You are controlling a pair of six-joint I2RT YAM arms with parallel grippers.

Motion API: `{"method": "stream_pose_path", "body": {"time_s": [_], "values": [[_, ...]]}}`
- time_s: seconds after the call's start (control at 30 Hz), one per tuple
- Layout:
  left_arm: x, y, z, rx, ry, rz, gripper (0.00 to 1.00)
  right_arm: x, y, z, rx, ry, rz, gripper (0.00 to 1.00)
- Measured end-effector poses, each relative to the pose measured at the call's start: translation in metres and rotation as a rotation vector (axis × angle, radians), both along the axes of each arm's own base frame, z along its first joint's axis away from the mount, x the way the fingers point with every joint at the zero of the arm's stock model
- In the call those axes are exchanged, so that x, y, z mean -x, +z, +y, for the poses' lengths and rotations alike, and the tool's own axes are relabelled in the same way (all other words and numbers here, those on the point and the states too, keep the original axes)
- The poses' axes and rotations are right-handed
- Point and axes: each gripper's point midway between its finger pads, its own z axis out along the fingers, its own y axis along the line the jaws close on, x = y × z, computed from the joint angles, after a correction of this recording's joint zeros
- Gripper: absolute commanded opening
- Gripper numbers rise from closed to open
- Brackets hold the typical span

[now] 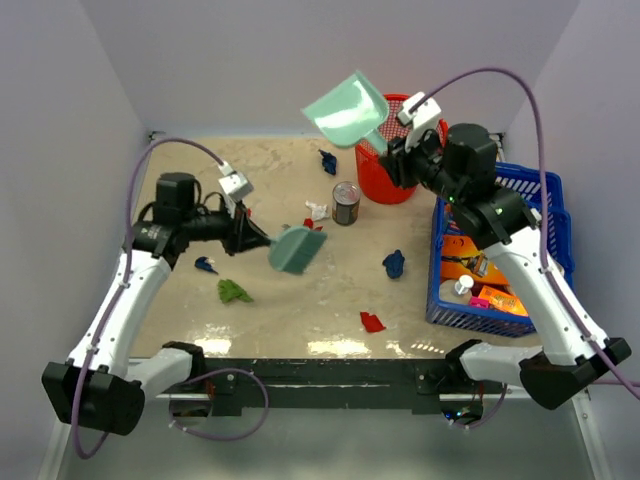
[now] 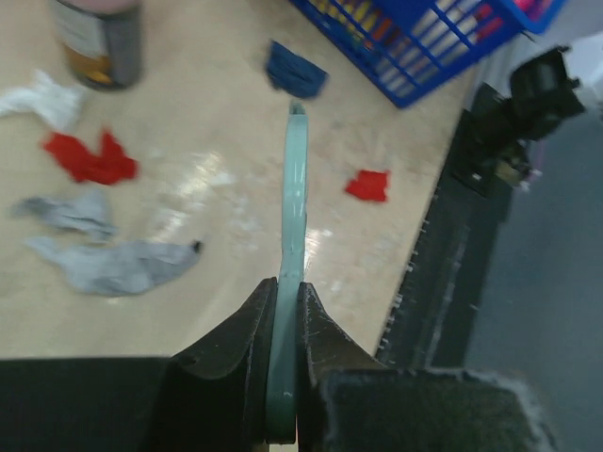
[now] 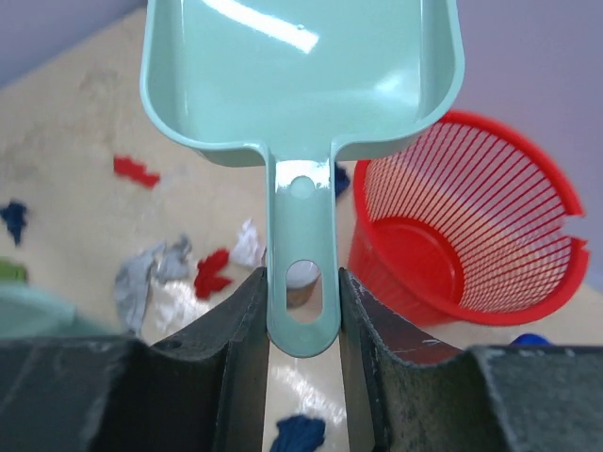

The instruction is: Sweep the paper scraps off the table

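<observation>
My left gripper (image 1: pixel 262 240) is shut on a flat teal sweeper (image 1: pixel 295 250), held well above the table (image 1: pixel 300 305); the left wrist view shows it edge-on (image 2: pixel 295 188) between my jaws (image 2: pixel 287 294). My right gripper (image 1: pixel 396 150) is shut on the handle of a mint dustpan (image 1: pixel 347 108), raised beside the red basket (image 1: pixel 398 172); the pan (image 3: pixel 301 75) looks empty. Paper scraps lie scattered: dark blue (image 1: pixel 327 160), white and red (image 1: pixel 318 210), blue (image 1: pixel 394 263), red (image 1: pixel 372 322), green (image 1: pixel 234 291). Grey ones (image 2: pixel 113 264) and a red one (image 2: pixel 89 158) lie left of the sweeper.
A tin can (image 1: pixel 346 203) stands mid-table beside the scraps. A blue crate (image 1: pixel 545 215) of packaged goods sits at the right edge. The red basket (image 3: pixel 462 245) is empty inside. Lilac walls close the back and sides; the black rail (image 1: pixel 330 370) runs along the front.
</observation>
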Motion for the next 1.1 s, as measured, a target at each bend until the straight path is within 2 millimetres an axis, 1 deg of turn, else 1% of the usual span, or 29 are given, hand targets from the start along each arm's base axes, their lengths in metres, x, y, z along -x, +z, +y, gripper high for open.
{"method": "stream_pose_path", "body": {"time_s": [0.03,0.1,0.13,0.2,0.3,0.4,0.5,0.53,0.6,0.67,0.77,0.87,1.0,1.1], "values": [[0.01,-0.014,-0.009,0.008,-0.037,0.039,0.0,-0.005,0.018,-0.003,-0.032,-0.024,-0.038,0.0],[0.029,-0.04,-0.023,0.014,-0.098,0.124,0.0,-0.011,0.04,-0.006,-0.062,-0.053,-0.09,0.0],[0.038,-0.05,-0.031,0.018,-0.127,0.155,0.0,-0.015,0.05,-0.008,-0.074,-0.067,-0.115,0.0],[0.056,-0.061,-0.048,0.037,-0.194,0.204,0.0,-0.022,0.063,-0.011,-0.092,-0.094,-0.15,0.0],[0.071,-0.063,-0.071,0.093,-0.281,0.258,0.0,-0.031,0.067,-0.017,-0.102,-0.129,-0.165,0.0],[0.078,-0.065,-0.093,0.12,-0.346,0.287,0.0,-0.042,0.063,-0.029,-0.094,-0.174,-0.163,0.0],[0.084,-0.072,-0.118,0.131,-0.403,0.324,0.0,-0.049,0.062,-0.044,-0.089,-0.219,-0.161,0.0],[0.084,-0.076,-0.127,0.137,-0.404,0.356,0.0,-0.049,0.063,-0.049,-0.09,-0.23,-0.163,0.0],[0.076,-0.084,-0.143,0.154,-0.38,0.424,0.0,-0.048,0.065,-0.061,-0.088,-0.252,-0.165,0.0],[0.065,-0.096,-0.151,0.148,-0.334,0.471,0.0,-0.042,0.072,-0.075,-0.091,-0.277,-0.182,0.0],[0.046,-0.108,-0.163,0.146,-0.278,0.52,0.0,-0.025,0.088,-0.098,-0.099,-0.316,-0.219,0.0],[0.032,-0.117,-0.171,0.145,-0.234,0.53,0.0,-0.006,0.104,-0.114,-0.118,-0.341,-0.262,0.0],[0.02,-0.125,-0.175,0.104,-0.171,0.502,0.0,0.007,0.114,-0.122,-0.133,-0.344,-0.29,0.0],[0.009,-0.132,-0.171,0.054,-0.121,0.454,0.0,0.005,0.109,-0.122,-0.136,-0.339,-0.276,0.0]]}}
